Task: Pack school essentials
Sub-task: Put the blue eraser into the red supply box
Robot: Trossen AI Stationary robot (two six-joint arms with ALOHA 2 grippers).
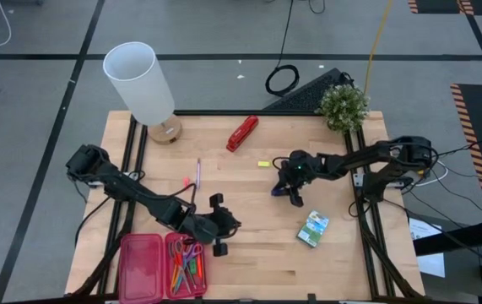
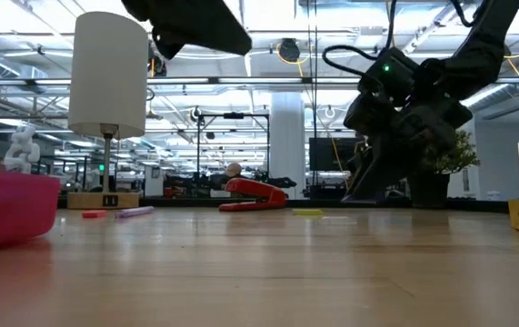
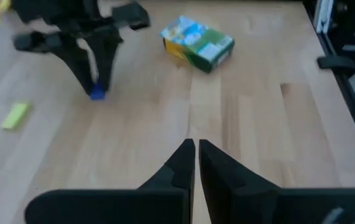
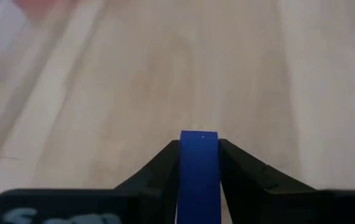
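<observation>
right gripper (image 4: pixel 198 152) clamped a blue eraser (image 4: pixel 198 168) at mid-table | left gripper (image 3: pixel 195 155) nearly closed, empty, beside pink case (image 1: pixel 143 267) | crayon box (image 1: pixel 313 229) near right edge, its print unreadable | yellow eraser (image 1: pixel 263 164) by stapler (image 1: pixel 242 133)

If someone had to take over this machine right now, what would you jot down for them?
Right tool: shut on a blue eraser, at mid-table.
Left tool: shut, empty, by the pink case.
Done: scissors and pencils lie in the case; its lid is open beside it.
Left: crayon box on the right, yellow eraser mid-table, a pen and a small red piece nearer the lamp. The blue eraser is not yet packed.
The red stapler lies at the far edge.
</observation>
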